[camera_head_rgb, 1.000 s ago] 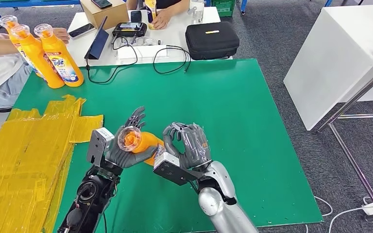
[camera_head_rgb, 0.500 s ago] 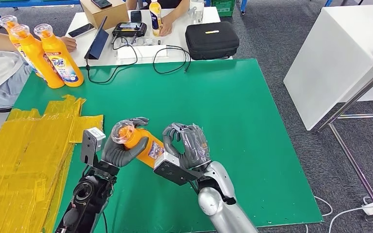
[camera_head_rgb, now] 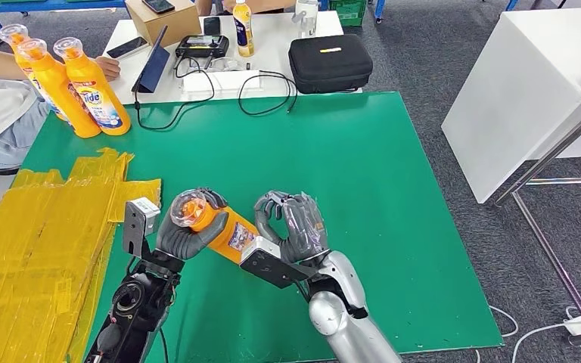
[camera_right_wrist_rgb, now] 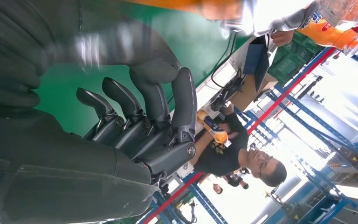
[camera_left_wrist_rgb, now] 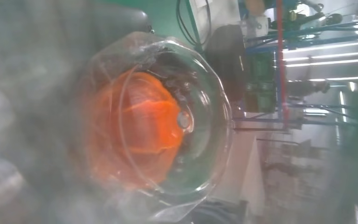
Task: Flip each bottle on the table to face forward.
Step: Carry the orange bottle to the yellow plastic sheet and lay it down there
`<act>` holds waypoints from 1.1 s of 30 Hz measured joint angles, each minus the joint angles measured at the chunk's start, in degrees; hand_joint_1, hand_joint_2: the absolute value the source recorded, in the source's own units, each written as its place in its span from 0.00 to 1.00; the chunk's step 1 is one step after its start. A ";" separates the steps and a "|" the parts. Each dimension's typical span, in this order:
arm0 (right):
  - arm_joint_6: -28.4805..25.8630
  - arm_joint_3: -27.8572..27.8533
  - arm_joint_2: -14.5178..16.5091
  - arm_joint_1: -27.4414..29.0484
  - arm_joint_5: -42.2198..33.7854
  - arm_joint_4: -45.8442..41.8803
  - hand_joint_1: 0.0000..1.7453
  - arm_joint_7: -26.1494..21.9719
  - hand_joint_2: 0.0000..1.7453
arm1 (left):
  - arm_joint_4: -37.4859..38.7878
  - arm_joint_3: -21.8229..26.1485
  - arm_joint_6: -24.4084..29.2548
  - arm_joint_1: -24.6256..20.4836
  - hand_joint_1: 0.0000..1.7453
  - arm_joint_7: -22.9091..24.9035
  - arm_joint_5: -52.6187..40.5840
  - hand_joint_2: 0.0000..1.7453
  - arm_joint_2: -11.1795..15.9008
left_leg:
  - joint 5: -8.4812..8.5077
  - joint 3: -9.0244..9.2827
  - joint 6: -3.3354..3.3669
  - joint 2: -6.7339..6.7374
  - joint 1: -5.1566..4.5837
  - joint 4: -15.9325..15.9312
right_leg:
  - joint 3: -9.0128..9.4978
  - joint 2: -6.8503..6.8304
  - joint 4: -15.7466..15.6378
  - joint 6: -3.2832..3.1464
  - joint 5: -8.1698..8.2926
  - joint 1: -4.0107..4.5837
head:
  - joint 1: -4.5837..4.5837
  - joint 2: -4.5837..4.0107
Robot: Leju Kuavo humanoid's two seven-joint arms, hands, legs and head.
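Over the green mat, head view: left hand (camera_head_rgb: 185, 234) grips the orange plastic bottle (camera_head_rgb: 215, 224) near its clear domed cap, tilted for turning; right hand (camera_head_rgb: 291, 223) beside its base, fingers curled, holding nothing. Left wrist view: glossy transparent cap (camera_left_wrist_rgb: 158, 126). Right wrist view: dark fingers (camera_right_wrist_rgb: 144, 112) curled, empty.

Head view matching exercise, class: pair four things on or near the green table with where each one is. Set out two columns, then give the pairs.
Things:
1. black zip case
2. orange bottle with clear cap
3. three orange Tide bottles
4. yellow sheets

Places:
A. in the left hand
B. standing at the mat's far left corner
C. on the white table beyond the mat
D. along the mat's left edge

Pairs: 1-C, 2-A, 3-B, 4-D
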 joint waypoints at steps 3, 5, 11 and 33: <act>-0.33 -0.02 0.00 0.00 -0.12 0.00 1.00 -0.05 1.00 | 0.00 0.02 -0.07 -0.02 1.00 -0.01 0.08 1.00 0.00 | 0.00 0.00 0.00 0.00 0.00 0.00 | 0.00 0.00 0.00 0.00 0.00 0.00 | 0.01 0.00; -0.57 -0.04 0.00 0.01 -0.27 0.00 1.00 -0.15 1.00 | 0.00 0.04 -0.08 -0.04 1.00 -0.02 0.19 1.00 0.00 | 0.00 0.00 0.00 0.00 0.00 0.00 | -0.01 0.00 0.00 0.00 0.00 0.00 | 0.01 0.01; -0.81 -0.20 0.00 0.03 -0.46 0.00 1.00 -0.47 1.00 | -0.02 0.14 -0.07 -0.07 1.00 -0.02 0.68 1.00 0.00 | 0.00 0.00 0.00 0.00 0.00 0.00 | -0.01 0.00 0.00 0.00 0.00 0.00 | 0.01 0.00; -3.79 -3.74 -0.13 2.49 -2.01 -5.09 1.00 -1.73 1.00 | -8.74 3.29 11.68 -3.39 1.00 1.33 -8.87 1.00 1.20 | 0.00 -0.01 0.00 0.00 0.00 0.00 | -0.03 0.00 0.00 0.00 0.00 0.00 | 0.00 0.01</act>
